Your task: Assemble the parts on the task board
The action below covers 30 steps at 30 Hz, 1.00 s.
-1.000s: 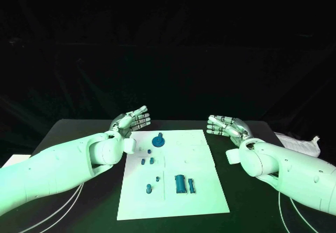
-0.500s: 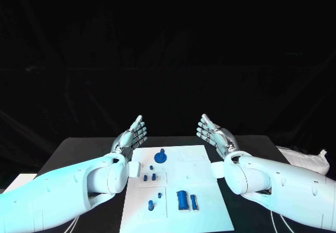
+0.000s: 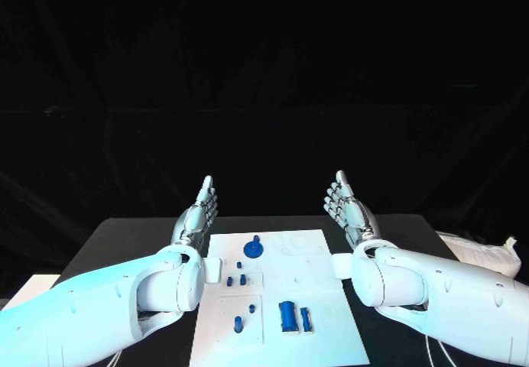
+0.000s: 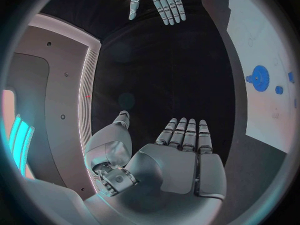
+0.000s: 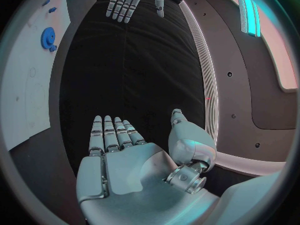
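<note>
Left hand (image 3: 199, 214) and right hand (image 3: 351, 210): since a second ago my fingers have straightened upward, spread flat, holding nothing. Task board (image 3: 319, 306) on tabletop between them; parts (image 3: 289, 315) at its 6 o'clock, gear (image 3: 254, 247) at 12, none gripped.

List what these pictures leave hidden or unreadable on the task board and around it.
- Task board: near end cut off by the head view's bottom edge.
- Small blue parts: too small to tell shape or seating.
- White object at the table's right edge: partly behind the right arm, unidentifiable.
</note>
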{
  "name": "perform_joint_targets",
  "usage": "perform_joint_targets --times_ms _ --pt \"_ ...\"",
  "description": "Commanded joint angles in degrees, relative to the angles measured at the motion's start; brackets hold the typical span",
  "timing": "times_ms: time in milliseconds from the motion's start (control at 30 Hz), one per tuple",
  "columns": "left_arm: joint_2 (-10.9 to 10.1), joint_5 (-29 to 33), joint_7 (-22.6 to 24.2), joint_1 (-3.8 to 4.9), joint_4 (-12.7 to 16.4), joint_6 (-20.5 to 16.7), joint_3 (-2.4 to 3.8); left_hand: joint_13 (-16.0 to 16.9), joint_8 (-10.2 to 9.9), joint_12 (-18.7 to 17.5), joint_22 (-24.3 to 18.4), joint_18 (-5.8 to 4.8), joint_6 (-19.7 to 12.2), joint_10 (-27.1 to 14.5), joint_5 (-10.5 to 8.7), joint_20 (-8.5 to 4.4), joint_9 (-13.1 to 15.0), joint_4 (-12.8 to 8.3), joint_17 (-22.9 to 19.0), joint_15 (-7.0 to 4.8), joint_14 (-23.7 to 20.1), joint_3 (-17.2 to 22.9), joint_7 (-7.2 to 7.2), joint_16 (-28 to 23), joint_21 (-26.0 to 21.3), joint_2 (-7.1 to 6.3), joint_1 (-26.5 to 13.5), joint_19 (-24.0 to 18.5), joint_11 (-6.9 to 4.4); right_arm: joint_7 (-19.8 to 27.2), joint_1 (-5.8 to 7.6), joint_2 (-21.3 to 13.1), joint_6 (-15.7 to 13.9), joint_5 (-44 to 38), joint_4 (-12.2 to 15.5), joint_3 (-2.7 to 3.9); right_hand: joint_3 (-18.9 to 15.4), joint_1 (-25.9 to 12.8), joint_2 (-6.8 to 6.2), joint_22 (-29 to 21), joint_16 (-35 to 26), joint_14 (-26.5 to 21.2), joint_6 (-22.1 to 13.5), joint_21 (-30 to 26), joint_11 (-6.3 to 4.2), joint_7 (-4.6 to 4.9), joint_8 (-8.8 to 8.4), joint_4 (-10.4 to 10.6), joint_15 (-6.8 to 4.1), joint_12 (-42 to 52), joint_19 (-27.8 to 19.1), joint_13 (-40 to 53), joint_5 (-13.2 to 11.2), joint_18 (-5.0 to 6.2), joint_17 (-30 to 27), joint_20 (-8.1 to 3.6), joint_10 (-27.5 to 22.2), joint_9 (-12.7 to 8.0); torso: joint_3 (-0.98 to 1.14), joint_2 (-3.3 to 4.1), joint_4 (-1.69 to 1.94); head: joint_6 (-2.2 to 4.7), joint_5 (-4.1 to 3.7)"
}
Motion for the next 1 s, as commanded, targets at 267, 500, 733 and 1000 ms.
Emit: perform_joint_targets --times_ms 267,500,733,1000 --pt "0.03 -1.35 1.53 -0.03 0.17 -1.7 0.08 -0.06 -0.38 -0.33 -4.38 -0.9 -6.01 -6.4 -0.38 -0.92 -0.07 0.01 -0.07 -0.13 -5.85 -3.76 -0.13 -0.38 -0.2 0.01 -8.37 -4.53 -0.22 1.49 0.01 0.02 -0.92 0.6 0.12 0.0 -0.02 -9.2 -0.02 -0.07 -0.22 -7.67 -6.15 -0.44 -0.07 -0.21 -0.41 -0.23 -0.04 -0.38 -7.1 -0.06 -0.3 -1.22 -0.08 -0.24 -7.1 -0.14 0.01 -0.01 0.0 0.0 0.0" --pt "0.03 -1.35 1.53 -0.03 0.17 -1.7 0.08 -0.06 -0.38 -0.33 -4.38 -0.9 -7.37 -7.83 -0.38 -0.92 -0.07 0.01 -0.07 -0.13 -7.15 -3.76 -0.13 -0.38 -0.2 0.01 -10.3 -9.3 -0.22 1.49 0.01 0.02 -0.92 0.6 0.12 0.0 -0.02 -11.36 -0.02 -0.07 -0.22 -9.43 -7.53 -0.44 -0.07 -0.21 -0.41 -0.23 -0.04 -0.38 -8.67 -0.06 -0.3 -1.22 -0.08 -0.24 -8.73 -0.14 0.01 -0.01 0.0 0.0 0.0" --pt "0.03 -1.35 1.53 -0.03 0.17 -1.7 0.08 -0.06 -0.38 -0.33 -4.38 -0.9 -12.13 -12.84 -0.38 -0.92 -0.07 0.01 -0.07 -0.13 -11.78 -3.76 -0.13 -0.38 -0.2 0.01 -11.81 -9.3 -0.22 1.49 0.01 0.02 -0.92 0.6 0.12 0.0 -0.02 -18.36 -0.02 -0.07 -0.22 -15.27 -12.23 -0.44 -0.07 -0.21 -0.41 -0.23 -0.04 -0.38 -14.14 -0.06 -0.3 -1.22 -0.08 -0.24 -14.13 -0.14 0.01 -0.01 0.0 0.0 0.0" --pt "0.03 -1.35 1.53 -0.03 0.17 -1.7 0.08 -0.06 -0.38 -0.33 -4.38 -0.9 -12.13 -12.84 -0.38 -0.92 -0.07 0.01 -0.07 -0.13 -11.78 -3.76 -0.13 -0.38 -0.2 0.01 -16.86 -9.3 -0.22 1.49 0.01 0.02 -0.92 0.6 0.12 0.0 -0.02 -18.36 -0.02 -0.07 -0.22 -15.27 -12.23 -0.44 -0.07 -0.21 -0.41 -0.23 -0.04 -0.38 -14.14 -0.06 -0.3 -1.22 -0.08 -0.24 -14.13 -0.14 0.01 -0.01 0.0 0.0 0.0"
